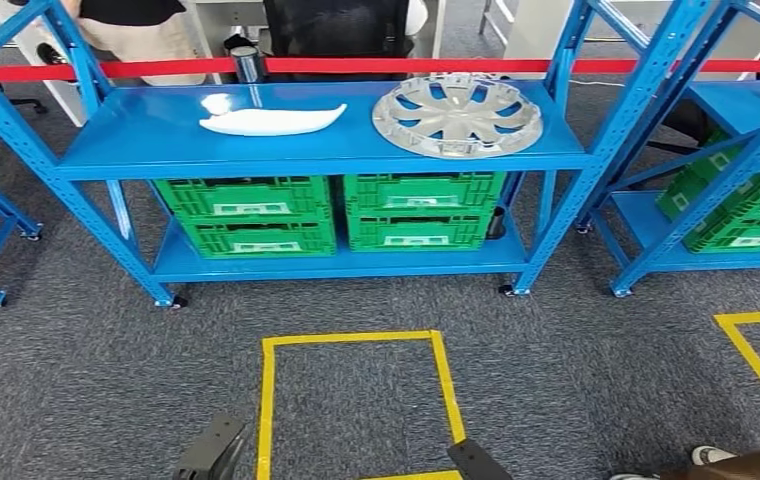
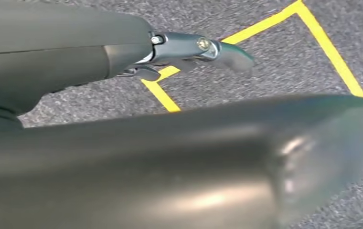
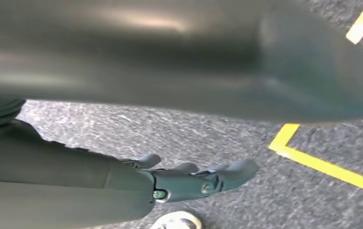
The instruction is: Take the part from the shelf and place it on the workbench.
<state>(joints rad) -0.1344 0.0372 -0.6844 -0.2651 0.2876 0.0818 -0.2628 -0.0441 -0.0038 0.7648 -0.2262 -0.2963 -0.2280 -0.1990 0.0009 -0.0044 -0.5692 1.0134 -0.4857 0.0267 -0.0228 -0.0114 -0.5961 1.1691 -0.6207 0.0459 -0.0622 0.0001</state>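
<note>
On the top board of the blue shelf [image 1: 326, 150], a white curved part [image 1: 271, 120] lies flat left of centre. A silver wheel cover [image 1: 456, 115] lies to its right. Both are well ahead of me, across the carpet. My left hand [image 2: 194, 52] hangs over the grey carpet with its fingers stretched out, holding nothing. My right hand [image 3: 198, 179] also hangs low above the carpet, fingers extended and apart, with nothing in it.
Green crates [image 1: 256, 215] [image 1: 416, 210] fill the lower board. A red bar [image 1: 356, 67] runs behind the shelf. More blue racks stand at both sides. A yellow taped square [image 1: 356, 340] marks the carpet. A person's shoe [image 1: 711, 455] is at the lower right.
</note>
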